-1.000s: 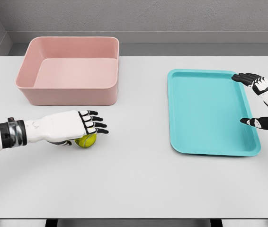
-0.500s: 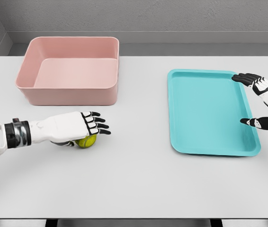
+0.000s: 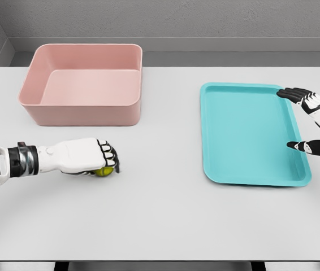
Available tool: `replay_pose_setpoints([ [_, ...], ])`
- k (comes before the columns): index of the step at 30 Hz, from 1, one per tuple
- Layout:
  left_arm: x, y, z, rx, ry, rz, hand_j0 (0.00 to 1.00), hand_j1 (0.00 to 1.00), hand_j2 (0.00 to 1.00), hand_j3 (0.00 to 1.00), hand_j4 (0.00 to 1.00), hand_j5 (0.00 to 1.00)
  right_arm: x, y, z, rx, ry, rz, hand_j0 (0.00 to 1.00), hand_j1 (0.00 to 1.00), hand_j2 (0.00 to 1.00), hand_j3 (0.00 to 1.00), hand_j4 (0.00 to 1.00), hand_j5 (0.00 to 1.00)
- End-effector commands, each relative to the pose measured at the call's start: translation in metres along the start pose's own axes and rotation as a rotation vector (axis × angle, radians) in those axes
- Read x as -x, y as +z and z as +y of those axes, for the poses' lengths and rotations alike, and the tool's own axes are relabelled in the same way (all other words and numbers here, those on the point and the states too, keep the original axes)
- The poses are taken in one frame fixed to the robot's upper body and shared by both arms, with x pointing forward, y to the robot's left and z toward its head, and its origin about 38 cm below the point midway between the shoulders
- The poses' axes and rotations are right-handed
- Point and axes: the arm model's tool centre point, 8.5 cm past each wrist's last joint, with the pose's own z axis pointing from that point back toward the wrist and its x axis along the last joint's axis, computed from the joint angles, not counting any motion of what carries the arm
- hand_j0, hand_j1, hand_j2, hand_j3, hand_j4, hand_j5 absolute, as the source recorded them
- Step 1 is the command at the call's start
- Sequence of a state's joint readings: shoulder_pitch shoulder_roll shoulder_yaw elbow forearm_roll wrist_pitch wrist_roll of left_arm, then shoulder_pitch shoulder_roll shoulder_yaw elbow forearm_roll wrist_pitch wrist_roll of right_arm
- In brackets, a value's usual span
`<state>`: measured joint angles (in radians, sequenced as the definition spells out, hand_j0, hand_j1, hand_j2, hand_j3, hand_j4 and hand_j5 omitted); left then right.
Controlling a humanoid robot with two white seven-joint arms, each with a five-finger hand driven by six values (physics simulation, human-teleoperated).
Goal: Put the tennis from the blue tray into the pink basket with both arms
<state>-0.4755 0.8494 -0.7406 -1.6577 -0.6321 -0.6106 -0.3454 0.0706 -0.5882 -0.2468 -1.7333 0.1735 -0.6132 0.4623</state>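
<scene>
1. The tennis ball (image 3: pixel 105 171) is on the white table (image 3: pixel 160 214), in front of the pink basket (image 3: pixel 83 84) and well apart from the blue tray (image 3: pixel 250 135). So it's out of the tray but not in the basket.
2. The left hand (image 3: pixel 89 158) comes in from the left edge, low over the table, with its fingers (image 3: pixel 108 155) curled down over the ball. Only a sliver of yellow-green peeks out under the knuckles, so it looks like it's gripping the ball.
3. The ball seems to be touching the table surface, though the hand covers most of it, so I can't be totally sure.
4. The right hand (image 3: pixel 312 121) sits over the right rim of the tray with fingers spread and relaxed, holding nothing. The thumb points in over the tray floor.
5. The basket is at the back left, the tray is off to the right, and a wide strip of bare table lies between them.
</scene>
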Motion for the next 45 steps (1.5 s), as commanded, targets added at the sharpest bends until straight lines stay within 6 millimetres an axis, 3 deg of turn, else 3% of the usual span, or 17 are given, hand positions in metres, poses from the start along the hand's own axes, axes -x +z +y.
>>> replay_pose_setpoints([
  [1, 0.001, 0.000, -0.002, 0.010, 0.004, 0.002, 0.47, 0.47, 0.47, 0.47, 0.47, 0.47, 0.000, 0.000, -0.001, 0.005, -0.006, -0.001, 1.00, 1.00, 1.00, 1.00, 1.00, 1.00],
  [12, 0.004, 0.003, 0.010, -0.017, 0.012, -0.003, 0.46, 0.46, 0.46, 0.46, 0.46, 0.46, 0.000, 0.000, -0.001, 0.006, -0.007, -0.001, 1.00, 1.00, 1.00, 1.00, 1.00, 1.00],
  [19, 0.010, 0.009, 0.029, -0.058, 0.010, -0.005, 0.46, 0.46, 0.46, 0.46, 0.46, 0.46, 0.000, 0.000, -0.001, 0.006, -0.007, -0.001, 1.00, 1.00, 1.00, 1.00, 1.00, 1.00],
  [45, 0.041, 0.050, 0.078, -0.113, -0.030, 0.067, 0.46, 0.46, 0.46, 0.46, 0.46, 0.46, 0.002, 0.002, 0.001, 0.003, -0.016, 0.006, 1.00, 1.00, 1.00, 1.00, 1.00, 1.00],
])
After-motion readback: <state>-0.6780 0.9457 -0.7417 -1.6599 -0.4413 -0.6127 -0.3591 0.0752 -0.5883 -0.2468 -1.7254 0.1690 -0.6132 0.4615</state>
